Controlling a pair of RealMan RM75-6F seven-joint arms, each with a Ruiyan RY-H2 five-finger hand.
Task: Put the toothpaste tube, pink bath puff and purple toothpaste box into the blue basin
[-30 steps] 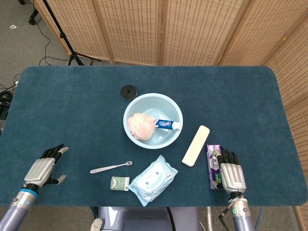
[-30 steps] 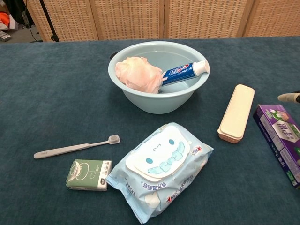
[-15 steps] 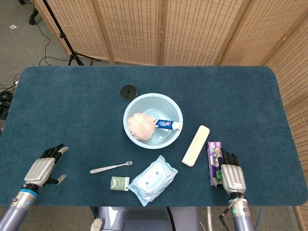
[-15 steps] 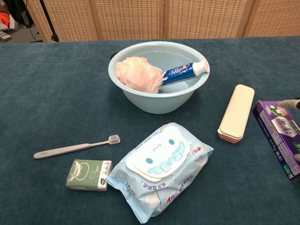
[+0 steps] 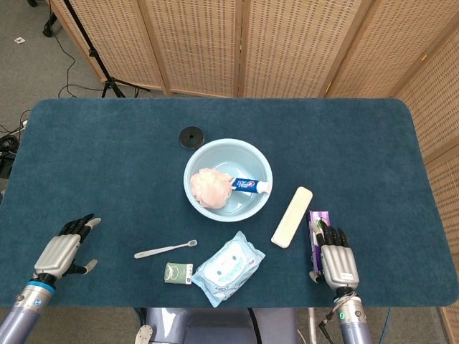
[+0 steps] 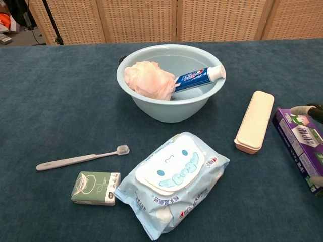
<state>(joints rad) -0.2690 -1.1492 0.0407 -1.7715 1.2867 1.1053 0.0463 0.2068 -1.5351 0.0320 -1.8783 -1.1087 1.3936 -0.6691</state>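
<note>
A blue basin [image 5: 252,156] sits near the middle of a dark teal table [image 5: 107,158]. Inside it lie the pink bath puff [image 5: 209,188] on the left and the toothpaste tube [image 5: 251,185] on the right, its cap resting at the rim.

At about 4 o'clock from the basin, near the table's front right edge, lies the purple toothpaste box [image 5: 315,231]. The robot's right hand [image 5: 338,259] lies over the box's near end, fingers [image 5: 328,237] pointing along it and held nearly straight over its top; whether it truly grips the box cannot be told.

The left hand [image 5: 64,249] rests at the table's front left corner, holding nothing, fingers loosely apart.

Between basin and box lies a cream case [image 5: 292,216].
</note>
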